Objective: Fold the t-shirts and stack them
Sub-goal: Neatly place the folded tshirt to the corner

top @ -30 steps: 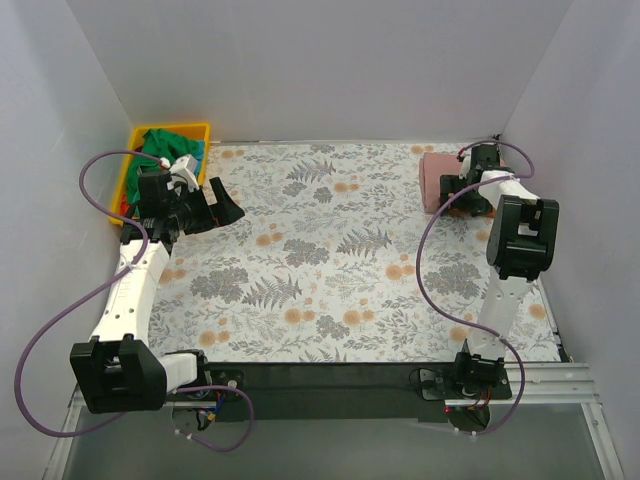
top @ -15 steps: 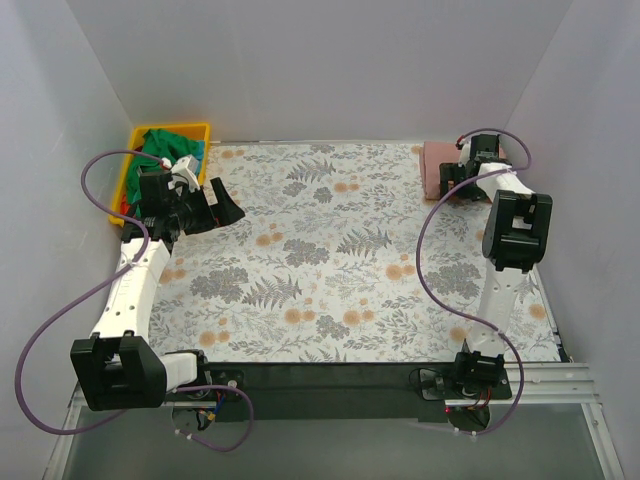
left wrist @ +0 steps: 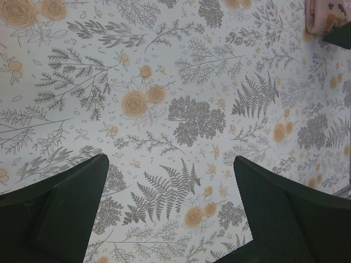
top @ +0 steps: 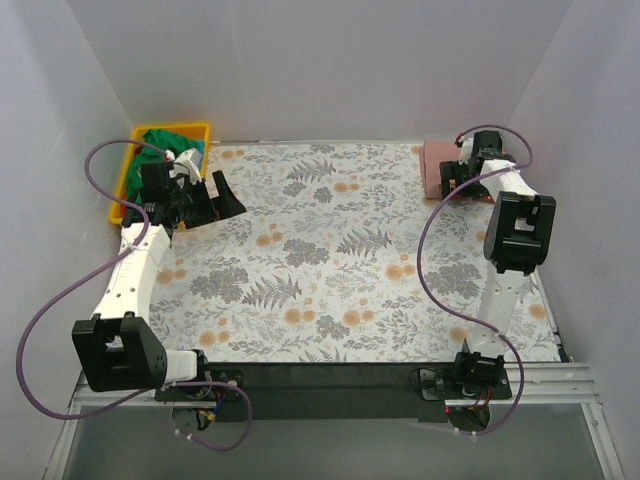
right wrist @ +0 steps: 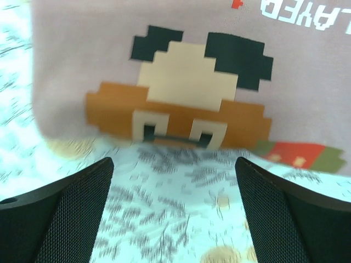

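Left end effector point(left wrist: 170, 160): It is spread wide. Nothing is held. Only the flowery cover point(left wrist: 164, 82) is seen between its fingers.
Left end effector's place point(top: 218, 196): It is held above the tabletop point(top: 330, 260) near the far left corner, just beside the yellow bin point(top: 176, 127).
Right end effector point(right wrist: 174, 161): It is spread wide too. Nothing is pinched.
Right end effector's place point(top: 455, 178): It is held at the far right corner, right by the pink t-shirt point(top: 433, 165).
Pink t-shirt: It is laid as a small folded bundle at the far right corner. Its blocky brown and cream print point(right wrist: 178, 98) is seen face up, just past the fingers. The wrist picture is blurry.
Green t-shirt point(top: 165, 140): It is bunched up in the yellow bin at the far left corner.
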Controlling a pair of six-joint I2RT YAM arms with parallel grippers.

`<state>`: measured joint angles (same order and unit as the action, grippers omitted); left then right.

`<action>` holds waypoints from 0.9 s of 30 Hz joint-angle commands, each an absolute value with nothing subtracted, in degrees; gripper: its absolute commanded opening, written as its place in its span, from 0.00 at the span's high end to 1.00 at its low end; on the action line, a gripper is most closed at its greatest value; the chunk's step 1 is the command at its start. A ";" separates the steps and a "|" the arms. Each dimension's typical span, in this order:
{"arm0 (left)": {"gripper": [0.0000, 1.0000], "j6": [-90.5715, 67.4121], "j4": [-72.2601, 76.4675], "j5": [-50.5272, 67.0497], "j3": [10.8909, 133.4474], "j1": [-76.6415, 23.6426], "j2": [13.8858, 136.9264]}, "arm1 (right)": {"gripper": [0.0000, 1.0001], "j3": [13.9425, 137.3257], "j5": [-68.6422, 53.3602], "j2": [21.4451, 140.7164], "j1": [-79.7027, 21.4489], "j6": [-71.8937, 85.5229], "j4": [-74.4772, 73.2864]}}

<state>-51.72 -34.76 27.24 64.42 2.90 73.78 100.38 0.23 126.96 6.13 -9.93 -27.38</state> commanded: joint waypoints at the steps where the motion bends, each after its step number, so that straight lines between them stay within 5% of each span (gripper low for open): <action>1: 0.02 -50.10 -39.10 28.91 71.26 3.16 76.46 | 0.02 103.01 -4.04 117.00 6.15 -13.18 -31.53; 10: 0.02 -45.45 -46.67 34.01 78.14 3.25 81.48 | 0.02 98.27 -14.58 99.68 6.15 -16.70 -45.33; 16: 0.02 -46.23 -45.97 32.78 72.78 3.25 80.51 | 0.02 79.50 -23.37 86.06 5.63 -17.31 -47.20; 27: 0.02 -42.01 -44.91 28.83 61.97 3.25 71.29 | 0.02 62.94 -25.93 71.72 5.01 -18.72 -47.02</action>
<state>-43.86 -45.54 30.26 62.37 2.90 76.09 64.12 -23.44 75.40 5.13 -17.82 -47.51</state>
